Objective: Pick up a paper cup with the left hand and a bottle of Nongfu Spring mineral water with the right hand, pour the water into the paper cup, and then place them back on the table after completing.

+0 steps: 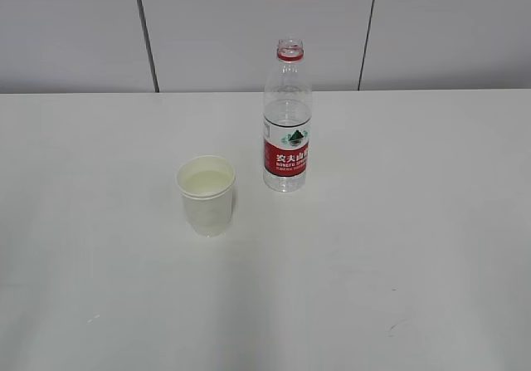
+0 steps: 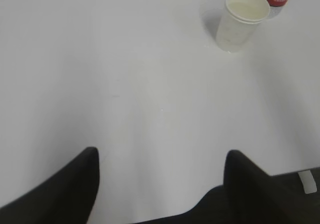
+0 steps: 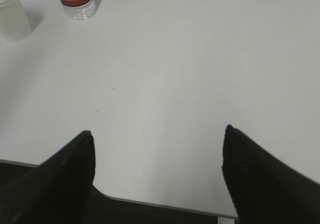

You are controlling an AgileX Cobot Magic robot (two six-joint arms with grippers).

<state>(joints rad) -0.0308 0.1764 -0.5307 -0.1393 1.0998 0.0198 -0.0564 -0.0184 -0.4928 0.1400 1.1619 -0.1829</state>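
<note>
Exterior view: the paper cup (image 1: 206, 195) stands upright mid-table (image 1: 415, 246), holding water (image 1: 207, 182); the uncapped bottle (image 1: 287, 122) stands just beside it, nearer the far edge.

Left wrist view: the left gripper (image 2: 161, 159) is spread, empty.

Right wrist view: the right hand (image 3: 157, 136) is spread, empty, near the table's edge.

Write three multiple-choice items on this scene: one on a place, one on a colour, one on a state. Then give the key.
1. Seen from the exterior view, the paper cup stands where, relative to the bottle?
A. left and nearer
B. right
C. behind

2. The bottle's label is mainly:
A. blue
B. red
C. green

3. The left gripper and the right gripper are:
A. both holding something
B. both open and empty
C. one open, one shut

Key: A, the cup sits lower left; B, a red band wraps the bottle; B, only the table shows between the fingers.
</note>
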